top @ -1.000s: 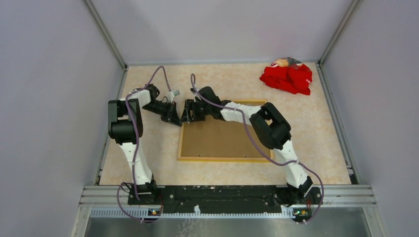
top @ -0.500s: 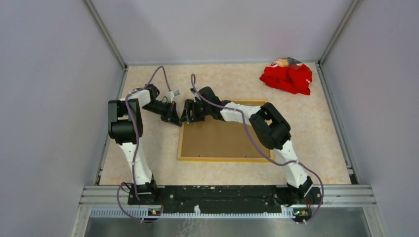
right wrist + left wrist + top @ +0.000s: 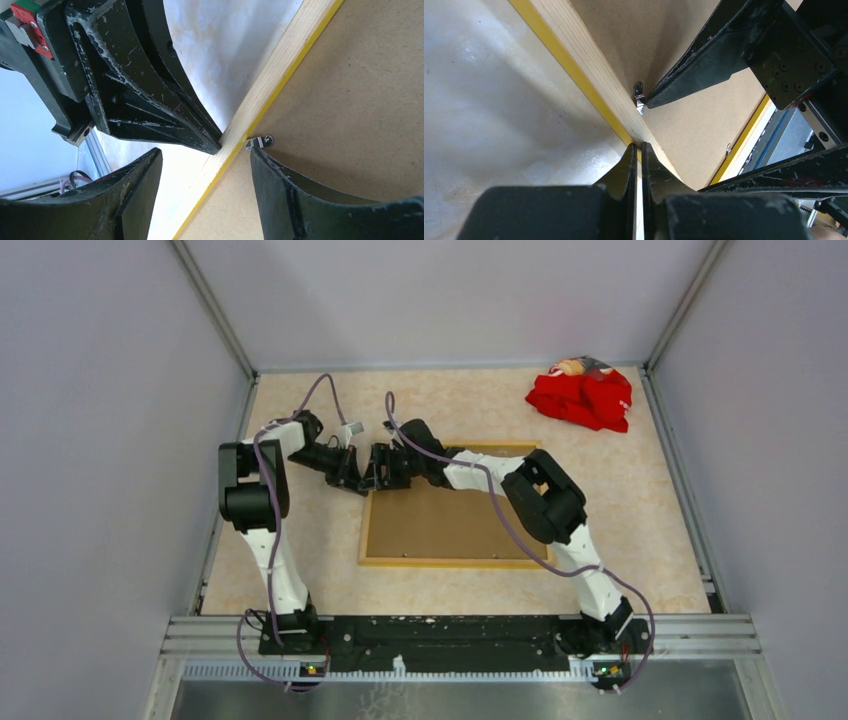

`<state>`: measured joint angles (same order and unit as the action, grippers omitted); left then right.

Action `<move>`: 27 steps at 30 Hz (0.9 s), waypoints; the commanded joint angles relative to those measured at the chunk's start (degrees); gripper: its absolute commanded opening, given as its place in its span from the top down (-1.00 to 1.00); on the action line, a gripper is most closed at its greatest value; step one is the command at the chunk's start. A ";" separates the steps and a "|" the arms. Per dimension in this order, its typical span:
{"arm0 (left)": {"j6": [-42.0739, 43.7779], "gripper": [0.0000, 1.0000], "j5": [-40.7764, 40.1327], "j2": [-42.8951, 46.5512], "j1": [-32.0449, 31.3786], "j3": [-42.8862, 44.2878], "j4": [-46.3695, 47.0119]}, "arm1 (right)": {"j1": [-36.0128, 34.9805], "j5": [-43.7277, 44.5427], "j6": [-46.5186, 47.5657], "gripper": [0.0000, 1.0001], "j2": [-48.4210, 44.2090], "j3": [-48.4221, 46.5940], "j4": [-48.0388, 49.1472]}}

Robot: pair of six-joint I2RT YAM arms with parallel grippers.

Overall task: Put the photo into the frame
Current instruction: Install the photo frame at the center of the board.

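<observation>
While the closed left gripper [image 3: 640, 149] is bracing the frame [image 3: 589, 65], the wide-spread right gripper [image 3: 205, 152] should be swivelling its clip [image 3: 260, 141] gently.

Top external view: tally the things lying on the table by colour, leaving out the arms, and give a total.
Yellow and pale wood: 1, the frame
Brown: 1, the backing board
Red: 1, the cloth bundle
Total: 3
</observation>
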<state>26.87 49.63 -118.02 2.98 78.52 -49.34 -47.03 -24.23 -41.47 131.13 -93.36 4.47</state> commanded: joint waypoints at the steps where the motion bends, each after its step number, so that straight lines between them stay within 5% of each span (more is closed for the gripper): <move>1: 1.63 0.86 -3.40 -1.24 -1.14 -0.72 3.81 | -0.82 1.23 -1.07 -0.30 1.67 0.84 3.39; 19: 1.95 0.87 -3.56 -1.57 -1.14 -0.39 3.40 | -0.80 2.79 -3.90 -0.29 1.87 2.37 7.77; 27: 4.31 0.82 -3.65 -0.49 -1.03 1.00 0.69 | 1.64 1.45 -4.67 -0.51 -9.82 9.11 10.14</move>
<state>27.24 49.43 -118.02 2.98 78.76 -49.78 -47.00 -23.22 -46.15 130.34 -88.62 13.34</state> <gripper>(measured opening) 0.082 0.710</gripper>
